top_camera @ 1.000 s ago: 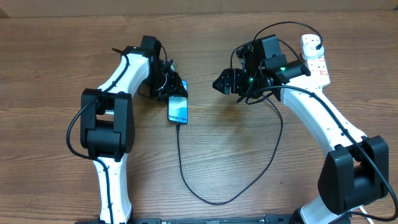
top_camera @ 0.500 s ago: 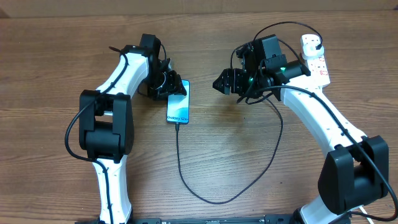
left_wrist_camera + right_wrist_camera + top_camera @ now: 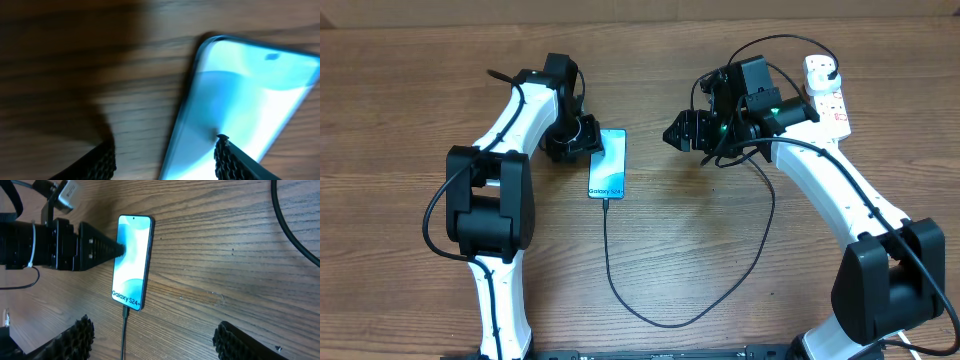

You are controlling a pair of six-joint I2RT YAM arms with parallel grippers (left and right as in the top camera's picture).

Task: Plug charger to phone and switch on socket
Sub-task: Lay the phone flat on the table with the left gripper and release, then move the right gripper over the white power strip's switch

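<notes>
The phone [image 3: 608, 165] lies on the counter [image 3: 410, 80] at 11 o'clock, with the charger [image 3: 606, 235] seemingly seated in it. Our left pincer [image 3: 165, 142] straddles the phone's edge, fingers apart; the right pincer [image 3: 675, 133] hovers, also apart. We should lift off without nudging the phone, then press the socket [image 3: 826, 92] switch at 2 o'clock squarely.

The phone [image 3: 132, 262] shows "Galaxy S24+" in black near the lower end of its screen
</notes>
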